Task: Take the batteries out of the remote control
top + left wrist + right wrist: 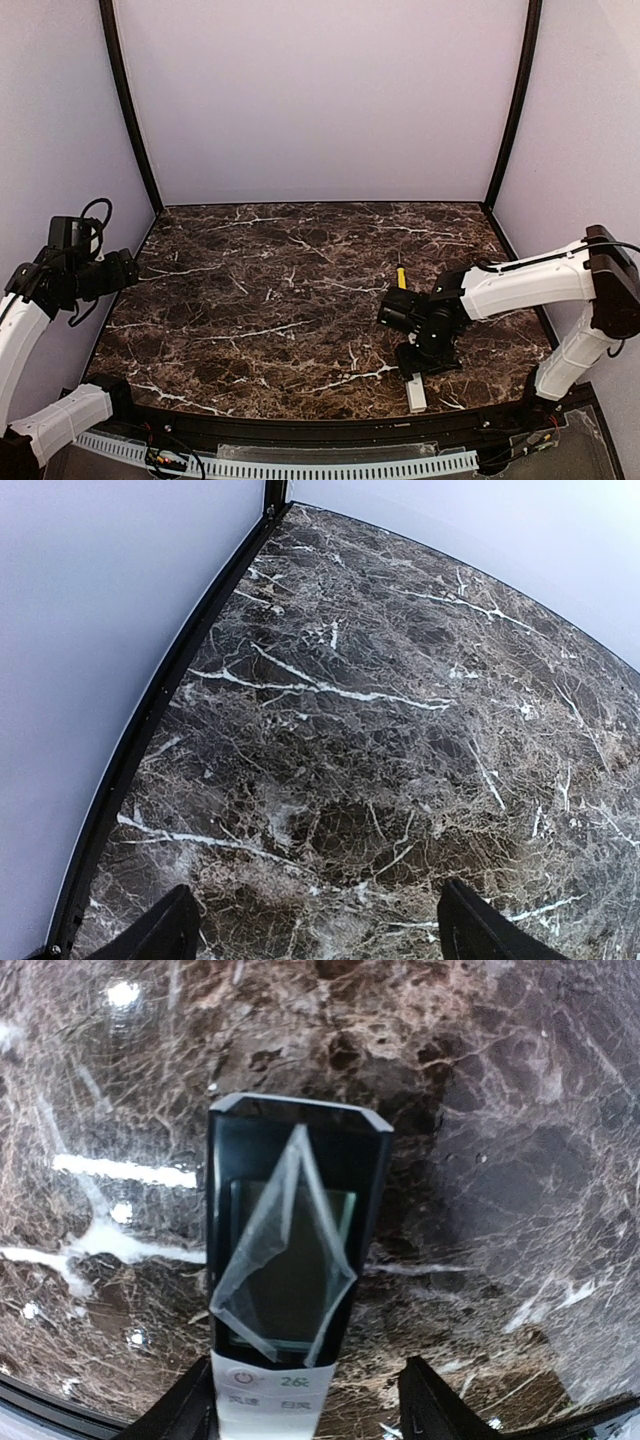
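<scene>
Slim black-and-white plastic remote control (290, 1210), judged light, slick, best pinched across long edges; straddled by wide-spread right gripper (305, 1395); left gripper (315, 925) likewise spread.

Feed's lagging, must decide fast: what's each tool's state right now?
Left tool: open, empty.
Right tool: open, straddling the remote control, not clamped.

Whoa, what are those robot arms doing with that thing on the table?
The right pincer hangs open over the remote control, one finger on each side, not squeezing it. The remote lies near the front edge of the table with its screen side up, so no batteries show. The left pincer is open too, far off at the left, holding nothing. A yellow screwdriver lies just past the right arm.
</scene>
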